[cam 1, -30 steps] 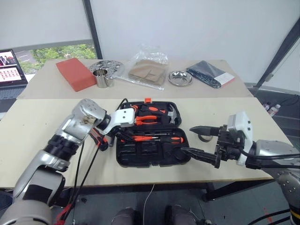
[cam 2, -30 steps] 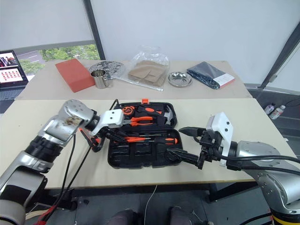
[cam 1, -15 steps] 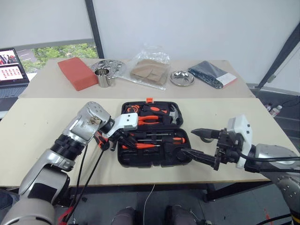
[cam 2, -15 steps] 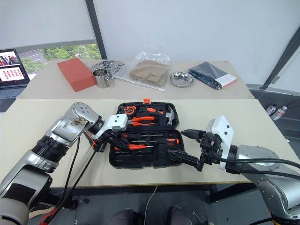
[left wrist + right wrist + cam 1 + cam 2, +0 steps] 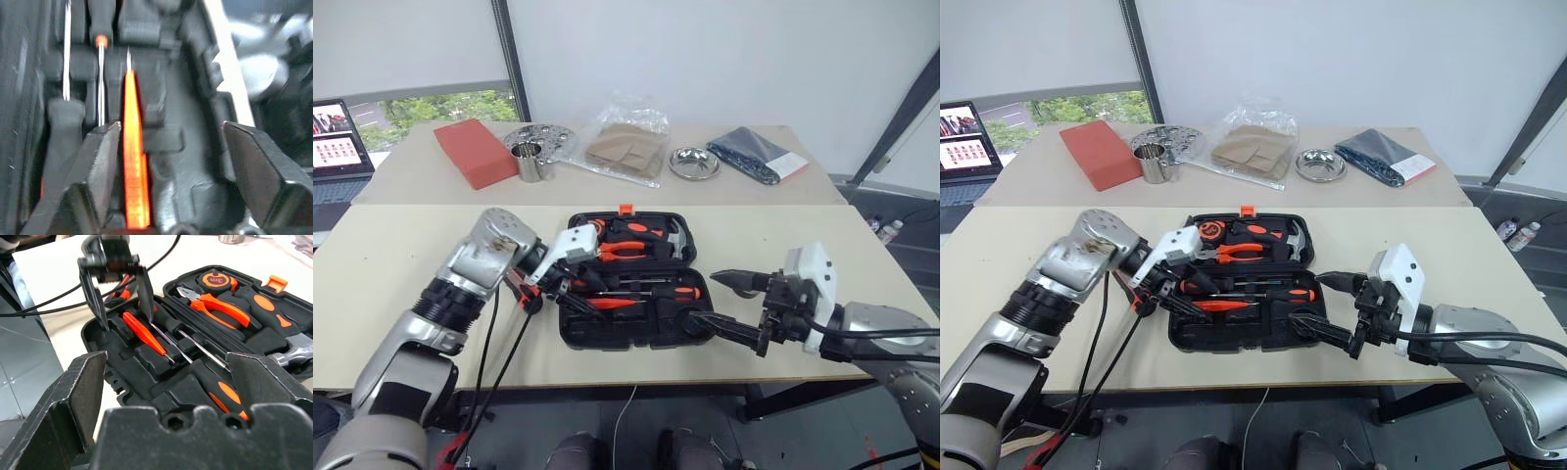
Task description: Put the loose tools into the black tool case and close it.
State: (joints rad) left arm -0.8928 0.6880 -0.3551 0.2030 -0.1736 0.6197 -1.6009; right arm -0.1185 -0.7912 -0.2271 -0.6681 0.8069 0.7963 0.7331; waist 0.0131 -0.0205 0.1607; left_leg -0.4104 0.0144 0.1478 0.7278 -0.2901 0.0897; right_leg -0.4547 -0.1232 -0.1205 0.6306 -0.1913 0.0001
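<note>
matt black plastic case (image 5: 631, 328), steel shafts (image 5: 200, 346).

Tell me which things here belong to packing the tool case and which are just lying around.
For the job: black tool case, slim orange tester screwdriver, orange-and-black screwdrivers, left gripper, open above the tester.

Lying about: red block, metal cup, steel bowl, plastic bag, dark packet, laptop.

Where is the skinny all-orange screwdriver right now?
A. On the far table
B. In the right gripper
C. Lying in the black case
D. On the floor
C. The orange screwdriver lies in the open case, under the left gripper's open fingers.
</note>
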